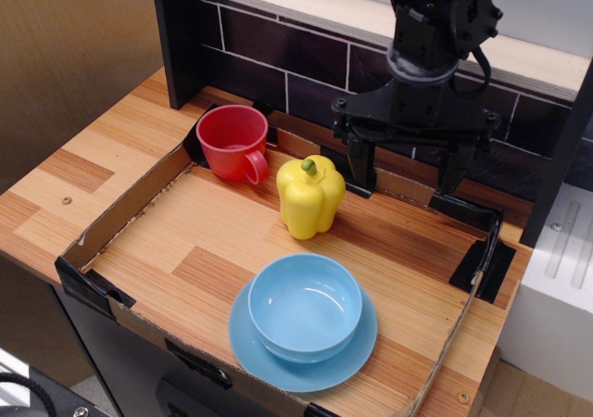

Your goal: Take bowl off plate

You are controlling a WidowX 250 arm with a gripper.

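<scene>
The light-blue bowl [305,306] sits upright on the flat light-blue plate [355,359] at the front of the wooden tray. My gripper [408,174] hangs open and empty above the back right of the tray, well behind and above the bowl. Its two dark fingers [359,165] point down and stand wide apart.
A yellow bell pepper [310,196] stands in the tray's middle, just left of the gripper. A red handled cup [233,142] sits at the back left corner. Low cardboard walls [120,215] ring the tray. A dark tiled back wall [278,60] with a shelf stands behind.
</scene>
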